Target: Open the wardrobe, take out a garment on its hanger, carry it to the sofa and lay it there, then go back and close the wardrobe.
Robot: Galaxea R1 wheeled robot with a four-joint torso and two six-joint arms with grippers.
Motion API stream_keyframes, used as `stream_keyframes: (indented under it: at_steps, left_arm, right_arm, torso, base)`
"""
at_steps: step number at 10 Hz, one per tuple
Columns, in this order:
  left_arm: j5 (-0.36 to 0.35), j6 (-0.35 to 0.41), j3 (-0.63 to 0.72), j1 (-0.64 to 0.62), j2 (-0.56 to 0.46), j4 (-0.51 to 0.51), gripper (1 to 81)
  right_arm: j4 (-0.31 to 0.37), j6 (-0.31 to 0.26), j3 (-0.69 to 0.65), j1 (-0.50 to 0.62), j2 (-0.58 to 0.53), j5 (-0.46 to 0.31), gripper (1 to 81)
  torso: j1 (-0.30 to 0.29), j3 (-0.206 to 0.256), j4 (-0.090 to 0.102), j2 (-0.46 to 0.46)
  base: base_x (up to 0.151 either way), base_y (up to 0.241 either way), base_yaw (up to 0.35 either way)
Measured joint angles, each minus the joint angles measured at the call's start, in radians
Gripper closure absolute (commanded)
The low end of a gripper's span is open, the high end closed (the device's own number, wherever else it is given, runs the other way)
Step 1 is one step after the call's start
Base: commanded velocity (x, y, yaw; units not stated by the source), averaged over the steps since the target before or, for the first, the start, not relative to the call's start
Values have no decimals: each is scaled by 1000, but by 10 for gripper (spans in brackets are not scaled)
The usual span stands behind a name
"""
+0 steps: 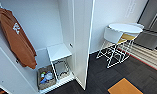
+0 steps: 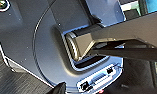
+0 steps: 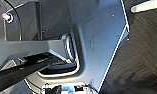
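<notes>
The wardrobe (image 1: 69, 37) stands open just ahead, its right door (image 1: 82, 45) swung edge-on toward the robot and an orange garment (image 1: 17, 37) hanging inside at left; both grippers are open.

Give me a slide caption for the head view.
Open white wardrobe with a rust-orange garment hanging inside, a basket on its floor, and white chairs to the right.

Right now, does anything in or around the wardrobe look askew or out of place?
Nothing looks damaged or spilled. The wardrobe stands open, the orange garment hangs inside at left, and a basket of small items sits on its floor.
</notes>
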Motion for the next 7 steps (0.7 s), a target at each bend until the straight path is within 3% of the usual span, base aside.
stream_keyframes:
  at_steps: [7]
  left_arm:
    - [0, 0, 0, -3, 10, 0, 10]
  right_arm:
    - [0, 0, 3, 2, 0, 0, 10]
  torso:
    - [0, 0, 0, 0]
  base:
    - [0, 0, 299]
